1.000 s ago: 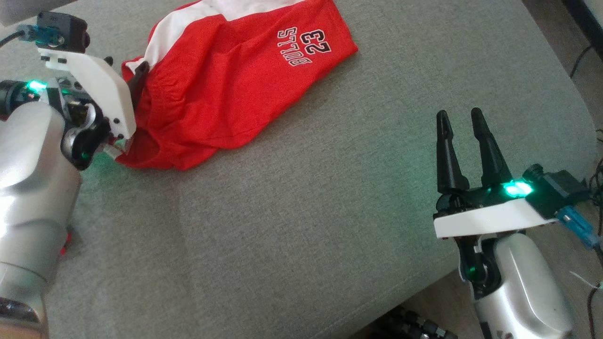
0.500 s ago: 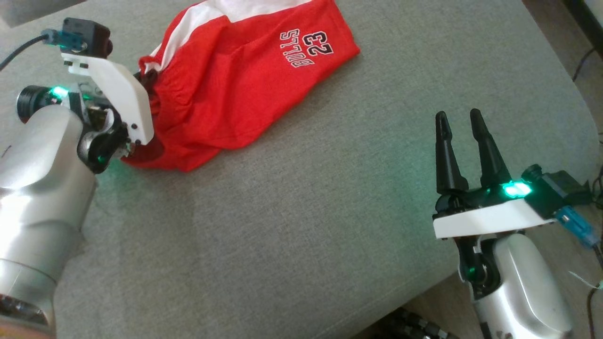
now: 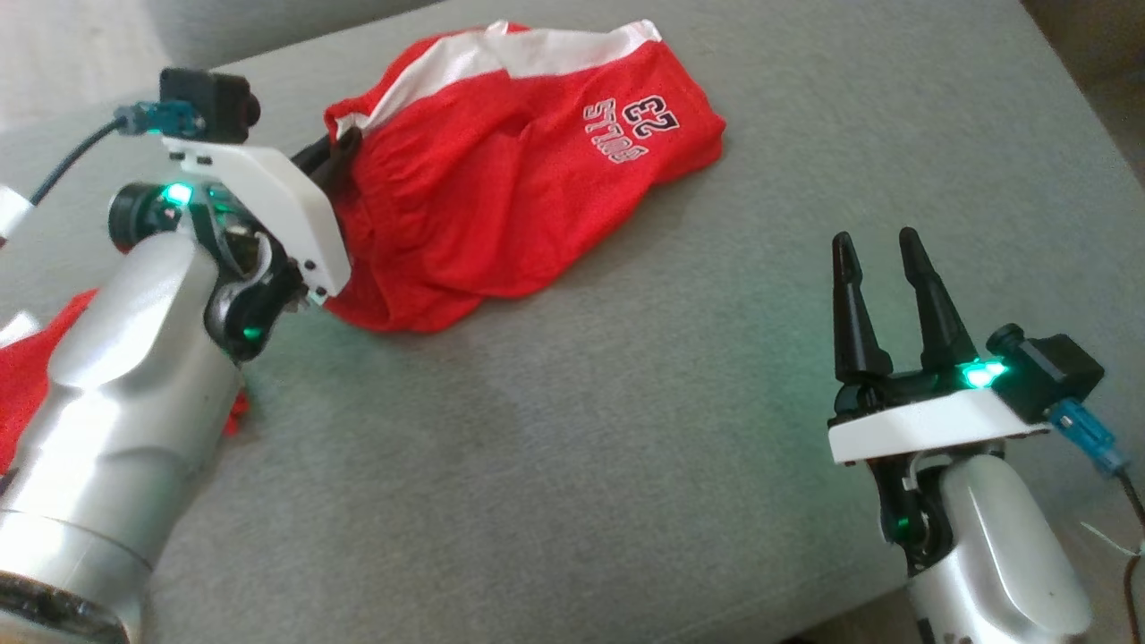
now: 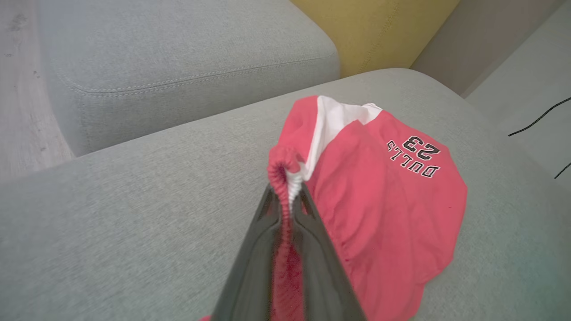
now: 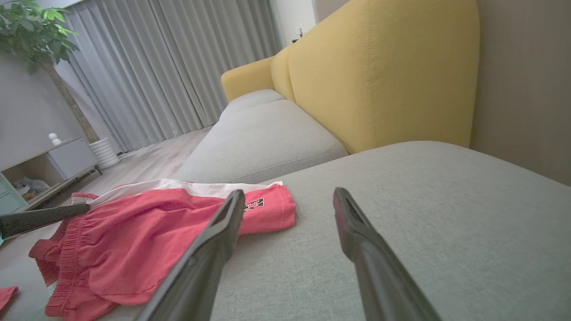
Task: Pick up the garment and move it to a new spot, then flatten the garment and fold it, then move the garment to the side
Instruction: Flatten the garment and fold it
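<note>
The garment is a pair of red shorts with a white side stripe and "BULLS 23" print, lying bunched on the grey sofa cushion. My left gripper is shut on its gathered waistband, holding that edge a little above the cushion. In the left wrist view the waistband is pinched between the two dark fingers, and the rest of the garment drapes to the right. My right gripper stands open above the cushion to the right, apart from the garment.
Another red cloth lies at the lower left beside my left arm. A second grey cushion and a yellow backrest lie beyond. The cushion edge drops off at the right, with cables on the floor.
My left gripper has shut on the waistband and moved right and up with it, dragging the garment's near edge. The head camera has shifted. The right gripper stays open.
</note>
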Controlling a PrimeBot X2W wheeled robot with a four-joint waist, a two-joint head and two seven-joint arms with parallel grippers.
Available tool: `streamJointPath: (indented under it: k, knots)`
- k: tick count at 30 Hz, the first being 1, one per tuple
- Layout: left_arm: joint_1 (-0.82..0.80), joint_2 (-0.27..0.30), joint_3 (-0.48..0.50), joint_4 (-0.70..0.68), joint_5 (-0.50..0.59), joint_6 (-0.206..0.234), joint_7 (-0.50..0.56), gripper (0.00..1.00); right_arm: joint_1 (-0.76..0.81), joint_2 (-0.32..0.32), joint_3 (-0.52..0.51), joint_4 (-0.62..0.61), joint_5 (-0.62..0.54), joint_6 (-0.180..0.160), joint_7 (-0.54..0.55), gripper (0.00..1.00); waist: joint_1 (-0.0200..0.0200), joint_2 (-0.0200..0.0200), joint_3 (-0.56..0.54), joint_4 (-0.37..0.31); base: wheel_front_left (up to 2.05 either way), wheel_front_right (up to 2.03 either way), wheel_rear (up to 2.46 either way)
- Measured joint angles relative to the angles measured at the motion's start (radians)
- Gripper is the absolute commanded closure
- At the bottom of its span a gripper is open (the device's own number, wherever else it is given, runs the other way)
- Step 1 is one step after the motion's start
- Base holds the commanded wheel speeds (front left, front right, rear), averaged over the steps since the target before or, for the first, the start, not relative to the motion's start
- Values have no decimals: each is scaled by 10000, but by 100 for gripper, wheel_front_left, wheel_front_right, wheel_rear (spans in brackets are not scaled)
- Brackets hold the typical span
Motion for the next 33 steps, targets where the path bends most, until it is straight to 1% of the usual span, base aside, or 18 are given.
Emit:
streamJointPath:
  k: [6,11,13,19,23,25,30,33]
  knots:
    - [268,2,4,75,0,98,-217,100,9,0,-19,4,-61,0,119,0,0,0,-318,587,0,0,0]
    - [571,-8,-88,198,-29,102,-221,100,9,0,-38,0,-61,0,201,0,0,0,-413,799,0,0,0]
    - [666,-4,-222,132,25,96,-451,100,9,0,-38,2,-61,0,203,0,1,0,-436,839,0,0,0]
    - [707,-77,-750,-696,727,84,-1944,100,10,0,-59,6,-63,0,280,0,0,0,-553,945,0,0,0]
    - [576,-123,-1152,-1024,1296,77,-3024,100,4,0,-46,4,-59,0,280,0,1,0,-614,901,0,0,0]
    - [338,-121,-1450,-1156,1645,73,-3549,100,3,0,-13,6,-56,0,280,0,1,0,-640,814,0,0,0]
    - [-614,-176,-2251,-1944,2096,38,-4991,100,5,0,-198,82,42,0,265,0,1,0,-725,566,0,0,0]
    - [-986,-313,-2815,-2474,2355,-2,-5509,100,8,-4,-332,140,123,0,182,0,0,0,-740,476,0,0,0]
